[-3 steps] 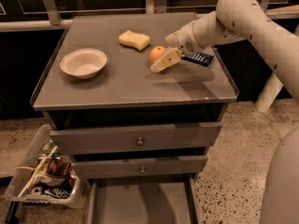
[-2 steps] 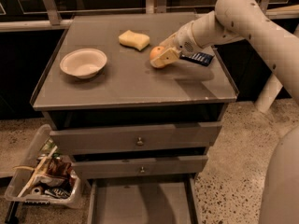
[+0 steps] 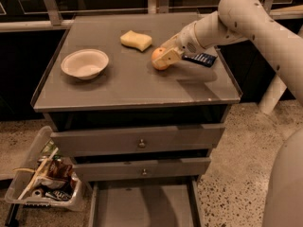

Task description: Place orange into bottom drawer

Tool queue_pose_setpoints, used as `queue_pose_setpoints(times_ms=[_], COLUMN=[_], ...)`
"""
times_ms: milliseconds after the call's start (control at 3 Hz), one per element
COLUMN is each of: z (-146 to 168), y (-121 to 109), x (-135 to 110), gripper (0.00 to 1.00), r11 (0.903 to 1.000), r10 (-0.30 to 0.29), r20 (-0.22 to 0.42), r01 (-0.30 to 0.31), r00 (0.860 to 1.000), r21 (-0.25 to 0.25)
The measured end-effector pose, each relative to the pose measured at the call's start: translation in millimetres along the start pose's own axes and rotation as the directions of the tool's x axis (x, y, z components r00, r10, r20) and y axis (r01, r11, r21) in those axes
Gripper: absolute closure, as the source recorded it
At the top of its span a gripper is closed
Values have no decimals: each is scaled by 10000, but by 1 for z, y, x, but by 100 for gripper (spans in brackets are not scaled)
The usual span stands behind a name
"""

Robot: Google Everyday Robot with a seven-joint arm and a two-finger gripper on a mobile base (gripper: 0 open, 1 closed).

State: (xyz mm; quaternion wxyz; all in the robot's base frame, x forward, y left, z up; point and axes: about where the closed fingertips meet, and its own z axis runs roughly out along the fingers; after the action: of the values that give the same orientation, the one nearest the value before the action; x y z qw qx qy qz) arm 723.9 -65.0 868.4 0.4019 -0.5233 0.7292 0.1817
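Claw [image 3: 162,58], low on an arm from the right, is clamped on the orange [image 3: 156,60], one finger across its near side, prob. to lift it off the cabinet top [image 3: 142,86]. It sits right of ctr, just near of the sponge [image 3: 136,40]. Btm drawer [image 3: 142,206] stands pulled out below, ready to take it. Orange looks small, round, glossy.

Cream-white gripper [image 3: 165,56] at the orange [image 3: 157,61], glossy and bright orange-yellow, on a matte grey cabinet top [image 3: 132,86]. Pale yellow sponge [image 3: 136,40], off-white bowl [image 3: 84,63], dark blue packet [image 3: 200,59] with white stripes. Plain grey bottom drawer [image 3: 142,207] under two grey drawers [image 3: 94,141] with small silvery knobs [image 3: 141,143]. Speckled beige floor [image 3: 236,145].
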Motion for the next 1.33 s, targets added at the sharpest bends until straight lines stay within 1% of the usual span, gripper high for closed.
queue_pose_setpoints(times_ms=[333, 667, 1000, 1333], z=[0, 0, -9, -33], y=[0, 2, 18, 48], x=[0, 3, 6, 10], gripper=[100, 100, 100, 100], r11=[10000, 10000, 9999, 9992], r10=[0, 75, -71, -358], r20=[0, -82, -116, -42], r01=[0, -76, 69, 358], r00=[10000, 9999, 9999, 9993], r21=[-1, -62, -124, -163])
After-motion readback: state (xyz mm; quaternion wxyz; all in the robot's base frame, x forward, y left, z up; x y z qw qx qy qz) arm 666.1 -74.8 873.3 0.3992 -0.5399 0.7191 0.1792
